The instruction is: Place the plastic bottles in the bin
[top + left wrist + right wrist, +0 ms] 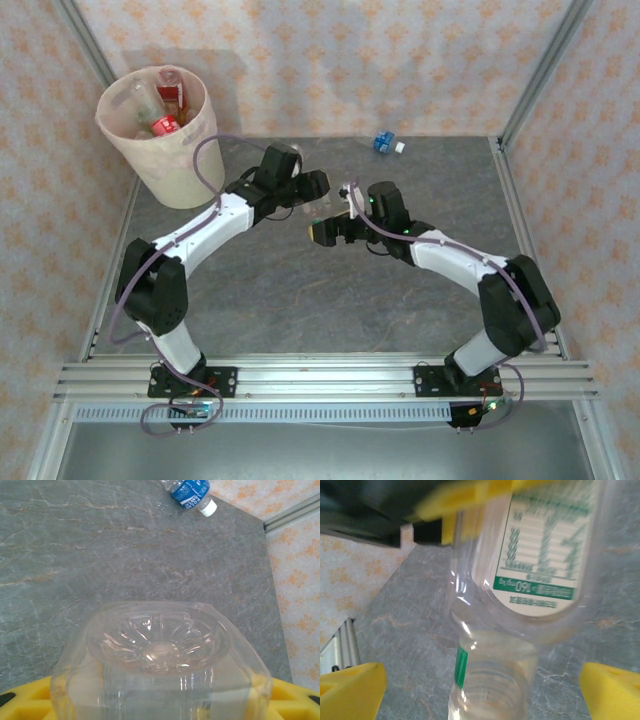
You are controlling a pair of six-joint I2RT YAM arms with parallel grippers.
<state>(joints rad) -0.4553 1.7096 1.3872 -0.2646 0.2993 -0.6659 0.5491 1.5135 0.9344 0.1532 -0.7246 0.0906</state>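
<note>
Clear bottle (160, 650) between left fingers (30, 700); right fingers (350, 687) spread wide around it.

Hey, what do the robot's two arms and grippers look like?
The left arm and right arm have white shells with black joints and black bases. A thin lilac cable runs along each. Fingers are bright yellow blocks; small green lights dot the right arm.

Upper left of the overhead view: tall cream-pink bin (185, 160), upright, with two red-labelled bottles (165, 125) inside. Top, right of centre: small blue-labelled bottle (385, 143), white cap, lying on its side; also at the top edge of the left wrist view. Centre of frame: clear bottle (320, 210), horizontal, petal-moulded base (160, 650), green-and-white label (545, 555).
</note>
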